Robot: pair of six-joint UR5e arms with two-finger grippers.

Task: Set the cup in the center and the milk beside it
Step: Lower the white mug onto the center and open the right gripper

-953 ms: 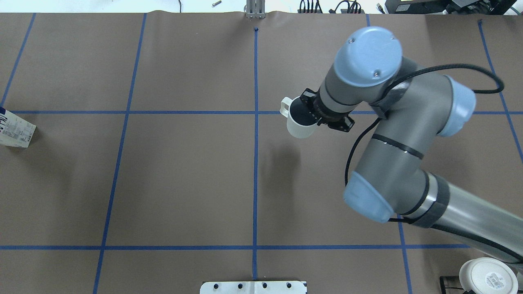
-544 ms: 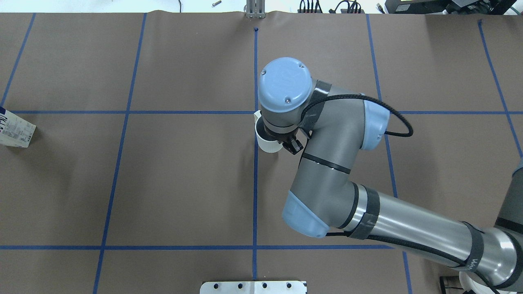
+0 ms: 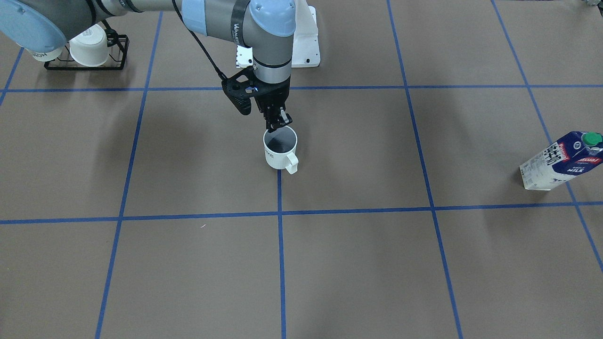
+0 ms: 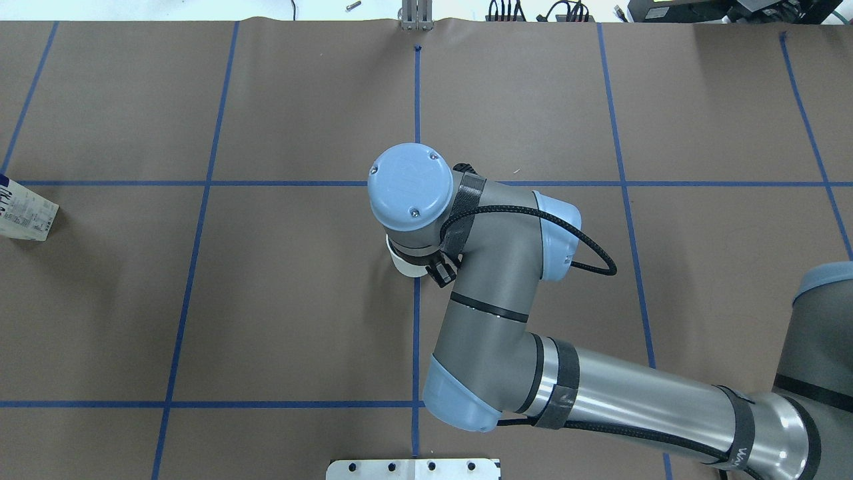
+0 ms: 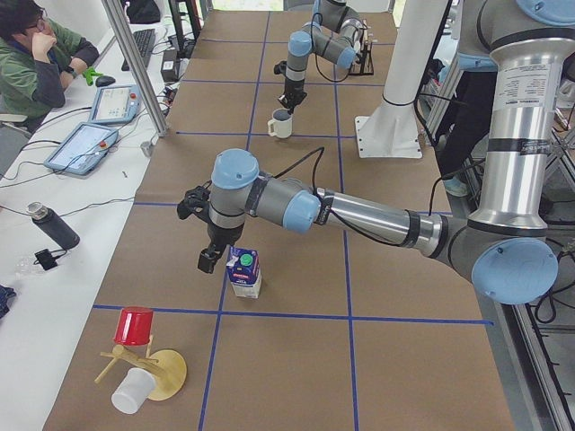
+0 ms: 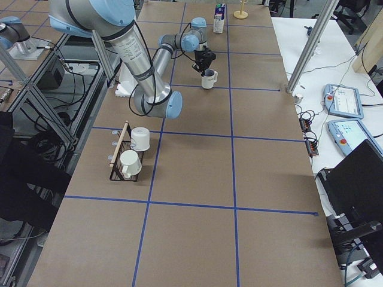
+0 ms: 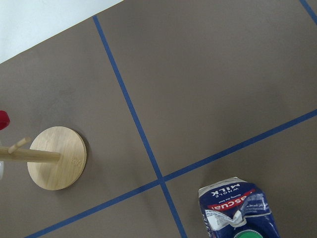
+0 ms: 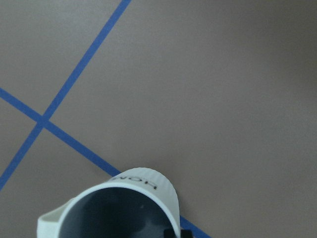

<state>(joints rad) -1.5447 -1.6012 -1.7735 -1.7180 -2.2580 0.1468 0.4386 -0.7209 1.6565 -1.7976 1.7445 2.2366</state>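
The cup is a small white mug, dark inside, with its handle toward the front-facing camera. It stands upright on the lengthwise tape line at the center of the brown table. My right gripper comes straight down and is shut on the cup's far rim. From overhead the wrist hides most of the cup. The milk stands far off by the table's left end, also seen in the left wrist view. My left gripper hangs just beside the milk; whether it is open or shut I cannot tell.
A black wire rack with white cups sits near the right arm's base. A wooden mug tree with a red cup stands beyond the milk. A white base plate is at the robot's edge. A person sits at a side desk.
The right arm has carried the cup leftward and nearer the robot, from right of the lengthwise line onto it, and lowered it. The milk has not moved.
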